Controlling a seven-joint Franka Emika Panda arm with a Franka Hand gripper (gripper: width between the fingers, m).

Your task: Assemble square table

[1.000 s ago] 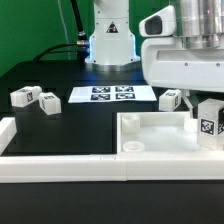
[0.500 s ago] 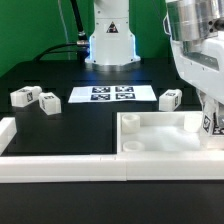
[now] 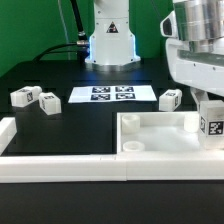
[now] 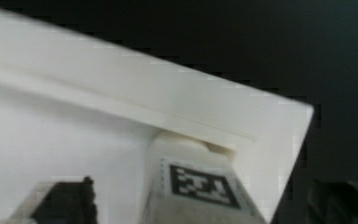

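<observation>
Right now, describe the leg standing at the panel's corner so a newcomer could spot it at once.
Start at the large white square panel on the exterior view's right. At its rightmost corner a white block leg stands upright, tag toward the camera. The other three legs lie off the panel on the black table.

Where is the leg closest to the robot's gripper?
The leg stands at the exterior view's far right, at the panel's right corner, just below the gripper; another leg lies behind it.
</observation>
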